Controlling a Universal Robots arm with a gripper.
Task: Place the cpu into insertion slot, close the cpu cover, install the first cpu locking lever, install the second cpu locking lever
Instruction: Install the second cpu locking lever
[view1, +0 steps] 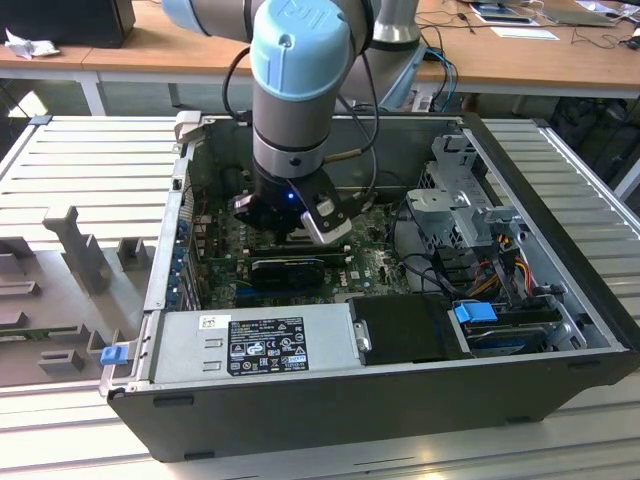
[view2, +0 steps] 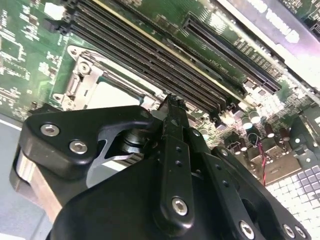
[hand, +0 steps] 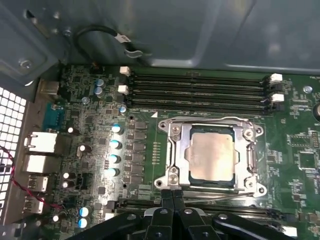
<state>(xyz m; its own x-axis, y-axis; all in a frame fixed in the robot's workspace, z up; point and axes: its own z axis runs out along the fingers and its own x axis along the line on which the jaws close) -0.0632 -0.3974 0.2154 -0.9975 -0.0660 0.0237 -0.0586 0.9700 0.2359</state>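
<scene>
Silvery cpu (hand: 212, 153) sits seated in the insertion slot (hand: 212, 182) under the closed cpu cover (hand: 181, 152); gripper (hand: 172, 196) fingers pressed together, empty, by the socket edge; thin springy lever wire (hand: 220, 198) likely slips, so push near its end.

**Arm down inside open computer case**

Arm (view1: 300, 90) reaches into open computer case (view1: 560, 200), its gripper (view1: 292, 222) low over green motherboard (view1: 375, 265). Power supply (view1: 255, 340) along near wall. Drive cage (view1: 465, 205), cables at the exterior view's right.
</scene>
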